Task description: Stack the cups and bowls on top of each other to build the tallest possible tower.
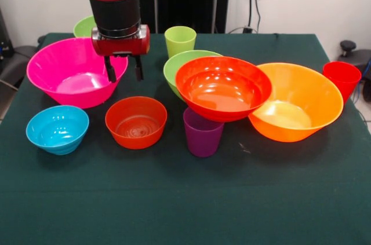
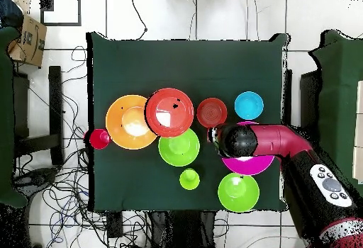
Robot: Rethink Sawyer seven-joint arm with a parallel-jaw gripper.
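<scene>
Seven bowls and three cups sit on the green surface, all upright and all empty, none nested yet.

Front view, left to right:
- pink bowl, large, left of centre; a lime bowl peeks out behind it at upper left
- blue bowl, small, lower left
- small orange-red bowl, just right of the blue one, apart from it
- purple cup, centre, right under the rim of the red-orange bowl
- red-orange bowl is tilted, leaning across the second lime bowl behind it and the big orange bowl to its right
- lime cup, upper centre, standing alone
- red cup, far right, near the surface edge, just beside the orange bowl

Hand: hanging at upper left of the frame over the pink bowl's right rim, two black fingers spread apart, gripping nothing, clear of the bowl.

Overhead view: arm covers most of the pink bowl; red-orange bowl overlaps the orange one.
</scene>
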